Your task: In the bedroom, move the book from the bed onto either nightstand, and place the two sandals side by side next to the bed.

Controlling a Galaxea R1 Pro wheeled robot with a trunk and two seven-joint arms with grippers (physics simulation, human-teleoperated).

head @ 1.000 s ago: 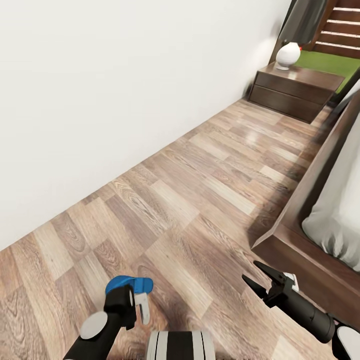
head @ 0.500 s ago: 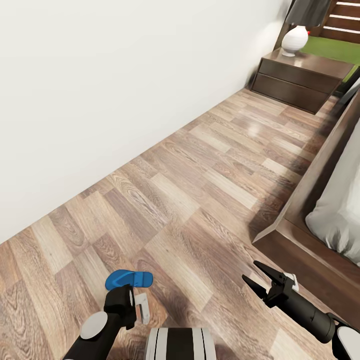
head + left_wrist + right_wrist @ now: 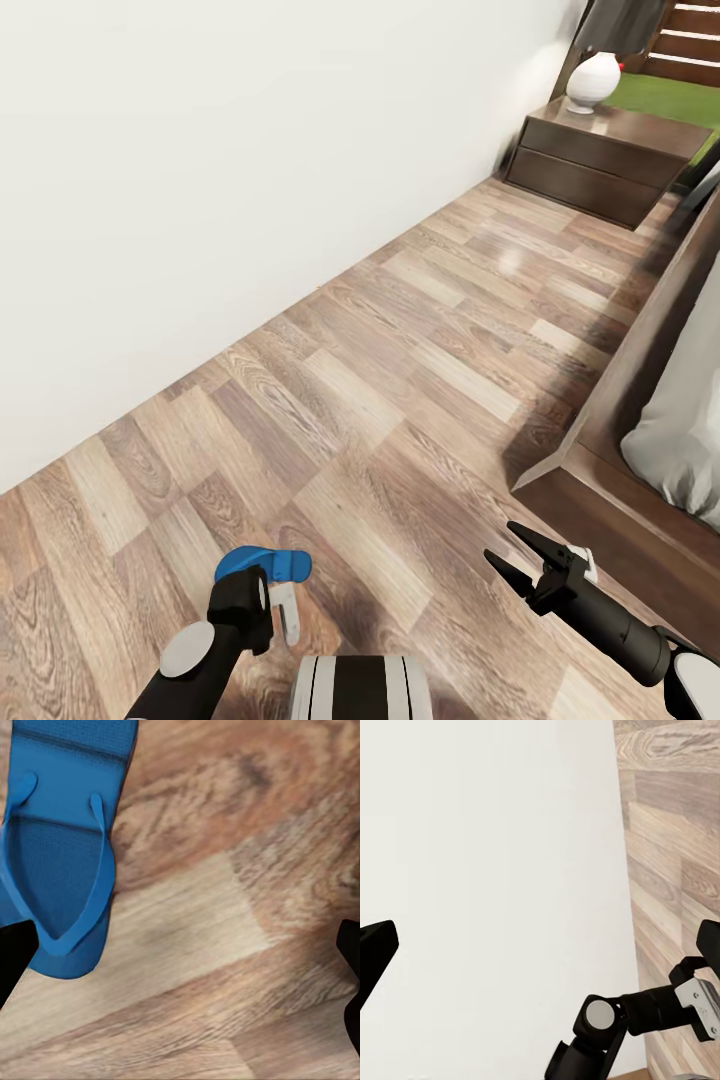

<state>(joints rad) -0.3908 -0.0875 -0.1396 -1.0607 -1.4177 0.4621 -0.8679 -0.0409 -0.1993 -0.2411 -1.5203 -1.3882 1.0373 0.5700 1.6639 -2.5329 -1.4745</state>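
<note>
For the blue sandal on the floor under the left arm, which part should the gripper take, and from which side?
The sandal lies flat on the wood floor, straps up, beside the open left gripper. Probably best to come straight down from above and pinch across the sole's long edges near the strap fork, where it is narrow enough to fit between the fingers.

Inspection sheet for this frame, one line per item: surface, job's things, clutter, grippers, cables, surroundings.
Surface: wood-plank floor.
Job's things: one blue sandal lying flat on the floor below the left gripper; bed corner at right.
Clutter: nothing seen.
Grippers: left open above the sandal, gripping nothing; right gripper open, empty.
Cables: nothing seen.
Surroundings: white wall; dark cabinet with a white lamp.
</note>
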